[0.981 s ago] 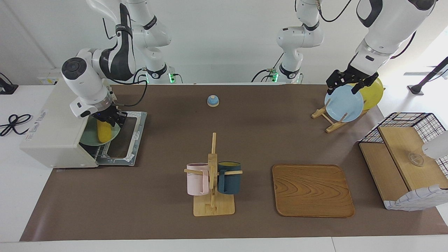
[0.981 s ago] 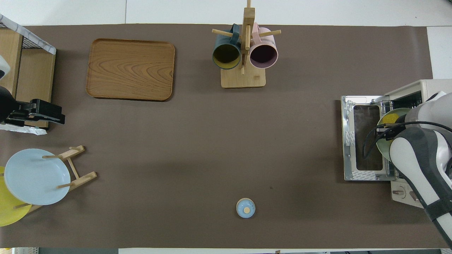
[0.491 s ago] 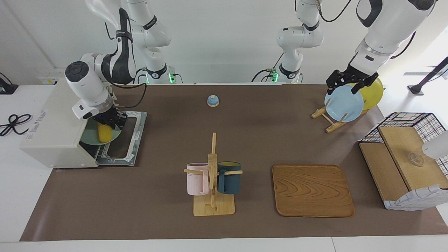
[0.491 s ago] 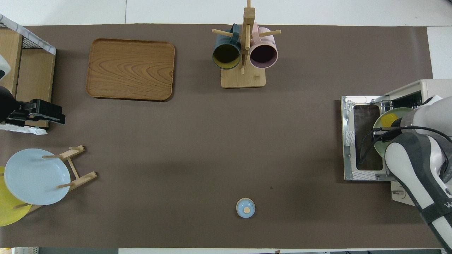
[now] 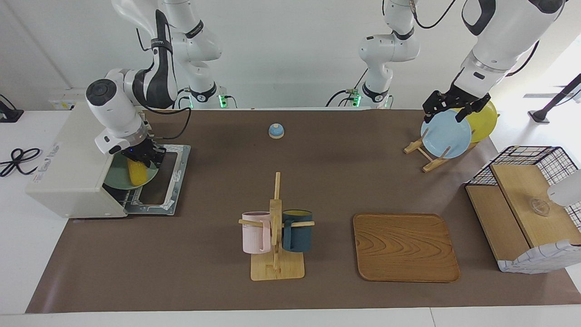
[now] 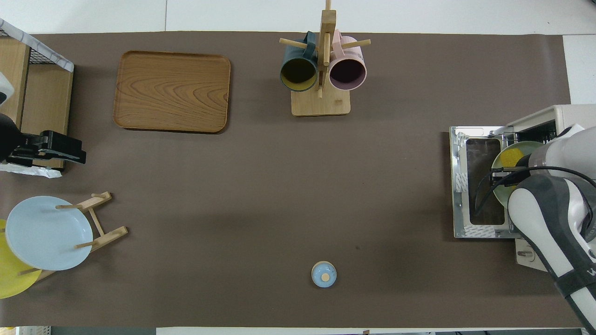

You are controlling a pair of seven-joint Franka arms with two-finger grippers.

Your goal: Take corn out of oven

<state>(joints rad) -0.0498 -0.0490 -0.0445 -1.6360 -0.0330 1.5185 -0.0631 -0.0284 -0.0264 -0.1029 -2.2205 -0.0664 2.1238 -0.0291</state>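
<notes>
The yellow corn (image 5: pixel 135 173) lies on a green plate (image 5: pixel 117 178) on the wire rack at the mouth of the off-white oven (image 5: pixel 68 172), whose door (image 5: pixel 169 181) is dropped open flat. My right gripper (image 5: pixel 140 160) reaches down into the oven's mouth and is part open at the corn's end nearer the robots. In the overhead view the corn (image 6: pixel 511 154) shows only partly beside the right arm, and the right gripper is hidden under the arm. My left gripper (image 5: pixel 445 113) waits open and empty in the air beside the plate rack.
A blue plate (image 5: pixel 445 135) and a yellow plate (image 5: pixel 484 121) stand in a wooden rack. A wire-and-wood basket (image 5: pixel 526 213) is at the left arm's end. A wooden tray (image 5: pixel 405 247), a mug rack (image 5: pixel 276 236) with two mugs and a small blue bell (image 5: pixel 276 131) are mid-table.
The right wrist has shifted slightly toward the open door and settled lower over the corn's end. The green plate has slid a little outward. The left arm has not moved.
</notes>
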